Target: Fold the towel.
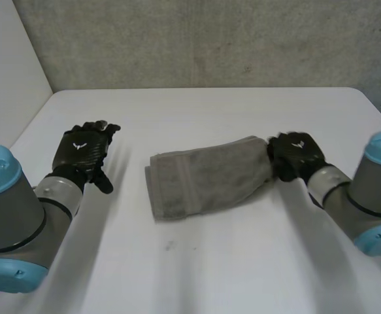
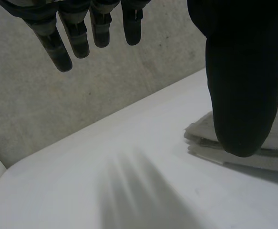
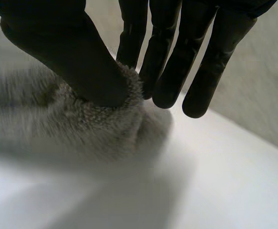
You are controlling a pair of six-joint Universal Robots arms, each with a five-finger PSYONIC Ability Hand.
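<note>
A grey towel (image 1: 206,175) lies folded into a thick strip across the middle of the white table (image 1: 210,268). My right hand (image 1: 295,156) is at the strip's right end. In the right wrist view its thumb (image 3: 72,57) pinches the fluffy edge of the towel (image 3: 72,129) against the fingers (image 3: 169,71), lifting it slightly. My left hand (image 1: 82,152) hovers over bare table to the left of the towel, apart from it, with straight fingers (image 2: 74,38) spread from the thumb (image 2: 243,71). Beyond the thumb shows the towel's layered left end (image 2: 253,160).
A grey wall (image 1: 210,39) rises behind the table's far edge, and a white panel (image 1: 7,65) stands at the far left. Bare tabletop lies in front of the towel and round the left hand.
</note>
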